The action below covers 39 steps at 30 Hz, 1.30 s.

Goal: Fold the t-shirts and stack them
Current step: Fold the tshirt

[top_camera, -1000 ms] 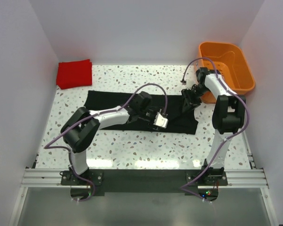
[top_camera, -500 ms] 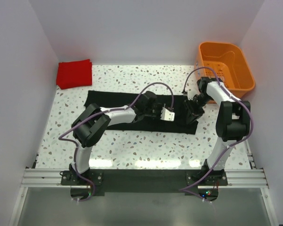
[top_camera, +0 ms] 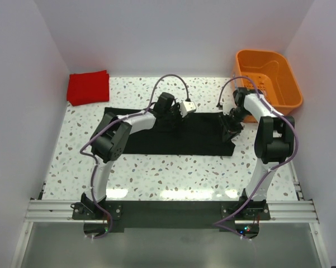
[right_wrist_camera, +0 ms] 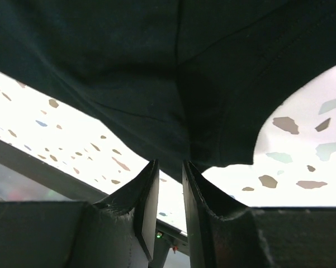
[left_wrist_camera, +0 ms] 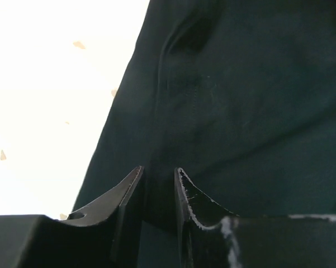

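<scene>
Right end effector (right_wrist_camera: 169,165) hovers over black t-shirt (top_camera: 179,139) edge

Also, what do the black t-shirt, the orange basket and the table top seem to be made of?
The black t-shirt: soft matte cloth, probably cotton; it creases and shows stitched seams. The orange basket: likely moulded plastic, smooth with a faint sheen and rounded corners. The table top: glossy speckled surface like terrazzo, perhaps a laminate print; light reflects along its near edge.
</scene>
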Available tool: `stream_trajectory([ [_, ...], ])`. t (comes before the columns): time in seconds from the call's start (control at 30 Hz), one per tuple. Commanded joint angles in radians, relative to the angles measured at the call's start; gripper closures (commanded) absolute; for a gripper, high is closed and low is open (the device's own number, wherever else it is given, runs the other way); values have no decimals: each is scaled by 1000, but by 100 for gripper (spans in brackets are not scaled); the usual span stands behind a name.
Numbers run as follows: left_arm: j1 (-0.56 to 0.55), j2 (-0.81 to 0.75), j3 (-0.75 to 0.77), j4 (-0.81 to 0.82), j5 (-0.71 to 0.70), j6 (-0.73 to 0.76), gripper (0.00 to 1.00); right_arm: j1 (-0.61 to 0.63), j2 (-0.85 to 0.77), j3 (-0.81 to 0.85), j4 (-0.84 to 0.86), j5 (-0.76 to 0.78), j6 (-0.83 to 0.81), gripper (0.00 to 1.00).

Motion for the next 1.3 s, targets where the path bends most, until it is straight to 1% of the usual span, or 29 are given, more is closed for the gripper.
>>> stream_trajectory([
  [0.0,20,6,45,-53,10,-133,65,1,2,21,25,41,17,72],
  [0.17,28,-17,8,-67,30,-146,60,1,-6,10,28,53,5,69],
  [0.2,36,-20,8,-102,34,-154,59,3,-9,7,27,53,2,68],
  [0.27,48,-28,10,-116,42,-180,59,1,-12,1,18,46,-4,67],
  [0.4,89,-57,11,-95,134,-220,52,1,-35,-17,-7,-5,-10,59],
  [0.53,92,-39,95,-158,218,-217,50,0,-26,-48,7,-22,-3,58],
  [0.67,94,-36,115,-184,237,-245,50,1,2,-65,39,-37,5,60],
  [0.77,94,-59,103,-198,226,-251,50,1,20,-79,91,3,4,66],
  [0.8,99,-66,88,-202,222,-255,50,0,28,-79,102,36,4,77],
  [0.87,105,-91,71,-222,217,-269,50,1,55,-74,128,75,5,87],
  [0.9,117,-99,57,-236,211,-272,50,0,64,-72,136,93,5,96],
  [0.93,126,-108,51,-250,206,-277,50,1,71,-69,140,128,5,100],
  [1.03,183,-157,28,-345,186,-269,51,4,98,-60,166,177,-6,100],
  [1.07,201,-168,22,-415,180,-239,51,9,104,-57,172,191,-15,100],
  [1.13,256,-204,-12,-490,156,-193,53,32,111,-53,203,228,-27,100],
  [1.17,279,-220,-32,-550,154,-144,53,44,112,-51,214,265,-41,100],
  [1.2,331,-237,-74,-575,148,-121,53,68,114,-48,223,286,-47,100],
  [1.23,361,-270,-96,-610,147,-101,53,82,115,-39,241,305,-52,100],
  [1.27,390,-286,-116,-629,143,-50,53,93,120,-34,251,344,-65,100],
])
